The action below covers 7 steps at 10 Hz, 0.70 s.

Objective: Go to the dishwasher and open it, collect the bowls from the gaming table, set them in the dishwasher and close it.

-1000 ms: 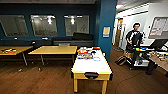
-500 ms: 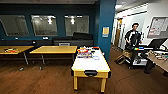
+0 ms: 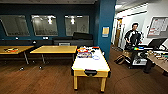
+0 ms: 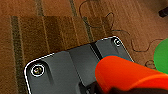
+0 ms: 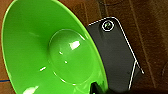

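left wrist plate lower center of frame; right wrist plate right of frame; jaws hard to make out.

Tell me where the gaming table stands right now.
In the head view the gaming table stands on the wooden floor just right of centre, its black-slotted end toward the camera, right of a long yellow table and in front of the blue pillar.

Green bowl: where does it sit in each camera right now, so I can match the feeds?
Head view: small items lie at the far end of the gaming table; too small to tell if one is it.
Left wrist view: the green bowl is a patch at the frame's right edge, beside an orange object.
Right wrist view: it spans the frame's left half, close up.
Shared landmark: the brown floor.
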Motion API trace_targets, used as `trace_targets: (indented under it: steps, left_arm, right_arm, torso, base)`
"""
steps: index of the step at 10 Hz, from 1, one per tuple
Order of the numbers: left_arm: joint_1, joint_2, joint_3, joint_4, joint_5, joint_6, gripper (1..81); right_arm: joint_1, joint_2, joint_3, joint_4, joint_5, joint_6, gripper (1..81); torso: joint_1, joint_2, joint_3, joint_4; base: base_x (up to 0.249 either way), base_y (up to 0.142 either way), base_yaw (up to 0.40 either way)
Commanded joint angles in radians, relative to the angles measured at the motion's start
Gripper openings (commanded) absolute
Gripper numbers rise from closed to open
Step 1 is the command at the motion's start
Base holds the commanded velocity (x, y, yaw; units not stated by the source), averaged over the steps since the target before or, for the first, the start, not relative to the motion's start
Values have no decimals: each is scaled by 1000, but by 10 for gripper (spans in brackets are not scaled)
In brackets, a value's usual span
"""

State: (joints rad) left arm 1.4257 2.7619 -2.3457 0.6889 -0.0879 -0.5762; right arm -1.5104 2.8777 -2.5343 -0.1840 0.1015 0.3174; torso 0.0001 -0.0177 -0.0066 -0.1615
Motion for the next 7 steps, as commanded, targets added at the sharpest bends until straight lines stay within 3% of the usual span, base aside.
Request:
trace_targets:
  steps: [1,4,6,7]
  left_arm:
    - [-63,-14,8,6,22,2,10]
    - [-43,-7,-24,-5,20,-7,10]
    - [-24,28,-118,-58,11,-8,10]
    - [-17,53,-173,-63,-22,-10,10]
  right_arm:
    - [51,-7,5,-18,-48,-5,10]
    - [52,1,2,-18,-48,-5,10]
    - [51,2,2,-17,-48,-5,10]
    - [51,4,-1,-14,-48,-5,10]
  torso:
    - [0,0,0,0]
    - [0,0,0,0]
    - [0,0,0,0]
    - [0,0,0,0]
  base:
    - [0,0,0]
    - [0,0,0]
    - [0,0,0]
    - [0,0,0]
